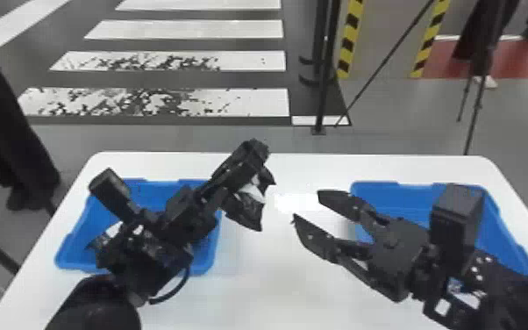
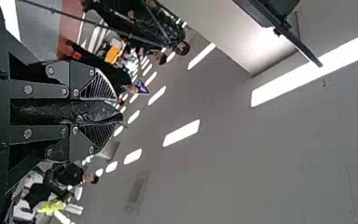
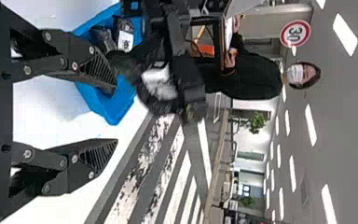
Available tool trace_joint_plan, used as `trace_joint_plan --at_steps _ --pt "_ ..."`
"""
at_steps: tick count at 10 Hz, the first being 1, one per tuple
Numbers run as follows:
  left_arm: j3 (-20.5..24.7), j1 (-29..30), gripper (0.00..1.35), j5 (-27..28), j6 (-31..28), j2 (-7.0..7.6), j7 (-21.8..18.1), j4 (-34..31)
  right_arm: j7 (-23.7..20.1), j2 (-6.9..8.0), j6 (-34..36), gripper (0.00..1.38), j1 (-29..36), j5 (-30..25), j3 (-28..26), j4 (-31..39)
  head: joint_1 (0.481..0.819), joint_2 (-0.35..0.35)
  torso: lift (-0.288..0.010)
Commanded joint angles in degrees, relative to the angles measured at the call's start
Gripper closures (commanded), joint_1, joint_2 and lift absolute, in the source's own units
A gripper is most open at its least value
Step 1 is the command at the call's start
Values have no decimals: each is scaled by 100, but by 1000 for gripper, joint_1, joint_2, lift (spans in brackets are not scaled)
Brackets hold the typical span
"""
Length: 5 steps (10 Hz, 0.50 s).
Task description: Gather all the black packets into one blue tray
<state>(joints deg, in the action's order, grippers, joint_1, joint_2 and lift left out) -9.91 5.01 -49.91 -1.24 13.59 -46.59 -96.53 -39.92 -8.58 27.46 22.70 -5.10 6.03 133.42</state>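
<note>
Head view, left tool (image 1: 258, 155) clamped, angled inward

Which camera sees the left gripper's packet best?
The head view: the packet shows its black side and white patch. Left wrist view: a dark edge within the left gripper; right wrist view: mainly the white patch.

The left claw (image 1: 253, 159) clamps while the right claw (image 1: 306, 205) gapes.
</note>
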Motion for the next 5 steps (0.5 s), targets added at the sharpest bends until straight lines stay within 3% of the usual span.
trace_joint_plan --at_steps 1,3,5 --pt "499 188 1199 352 167 82 -122 0 46 120 -187 136 303 373 -477 -158 695 21 -110" --pt "1413 441 1199 1107 321 91 -245 -14 221 313 -806 137 795 979 -1003 -538 695 31 -110" --pt "2293 652 1199 1975 392 82 -245 0 529 603 -1424 136 1428 1390 -1631 -763 695 71 -110"
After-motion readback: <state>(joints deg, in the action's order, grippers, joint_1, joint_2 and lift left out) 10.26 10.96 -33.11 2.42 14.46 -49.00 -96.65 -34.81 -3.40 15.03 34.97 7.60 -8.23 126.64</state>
